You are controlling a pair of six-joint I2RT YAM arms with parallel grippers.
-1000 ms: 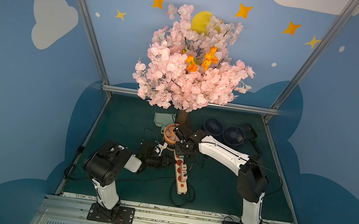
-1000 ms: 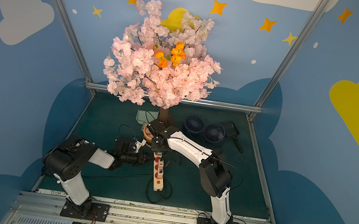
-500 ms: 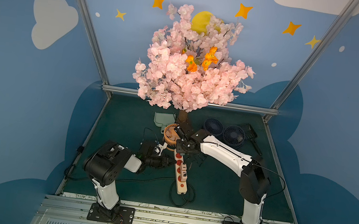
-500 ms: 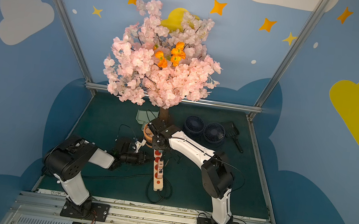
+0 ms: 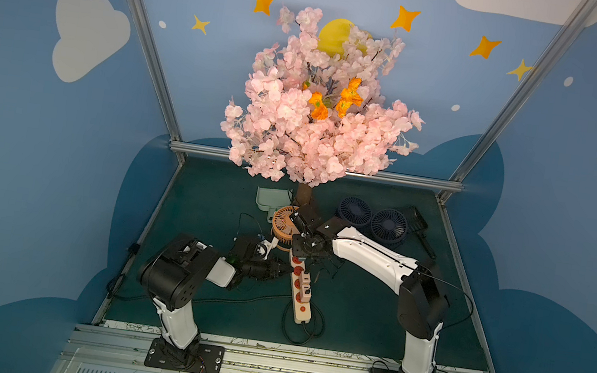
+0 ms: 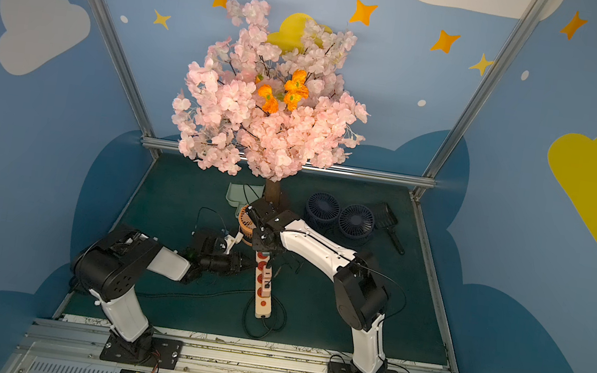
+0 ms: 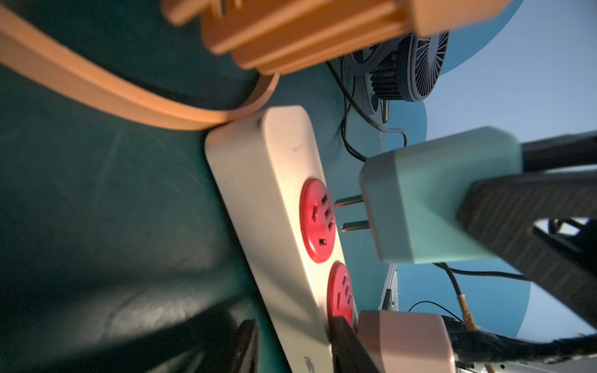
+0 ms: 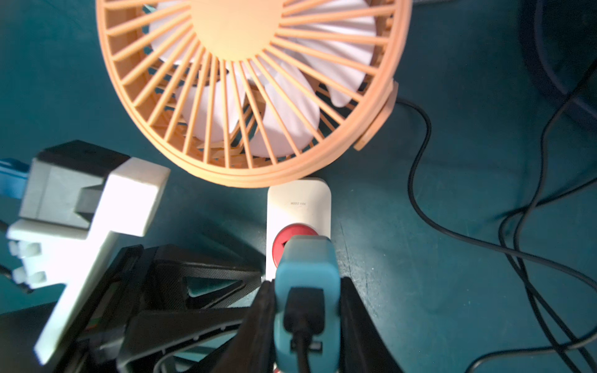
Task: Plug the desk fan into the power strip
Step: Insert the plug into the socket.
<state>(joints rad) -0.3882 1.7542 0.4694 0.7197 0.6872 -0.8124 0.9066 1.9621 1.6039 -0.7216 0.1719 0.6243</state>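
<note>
A booth of blue walls painted with clouds and stars encloses a dark green counter [image 5: 358, 315], with a pink blossom tree [image 5: 318, 119] standing at the back. Near the tree trunk lie two navy fans [image 5: 371, 217], a black scoop [image 5: 418, 224] and a pale green scoop [image 5: 267, 197]. The power strip [image 5: 300, 279] lies lengthwise mid-counter, its far end touching the base ring of the orange desk fan [image 8: 245, 90]; its black cord [image 5: 302, 334] loops at the near end. A pinkish adapter [image 7: 407, 339] already sits in a socket further along the strip. The right claw [image 8: 307, 310] is clamped on a teal plug adapter [image 7: 429, 200], whose two prongs stand just off the first red socket [image 7: 318, 219], not yet in. The left claw [image 5: 287, 269] sits nearly closed against the strip's side; whether it grips the strip I cannot tell
</note>
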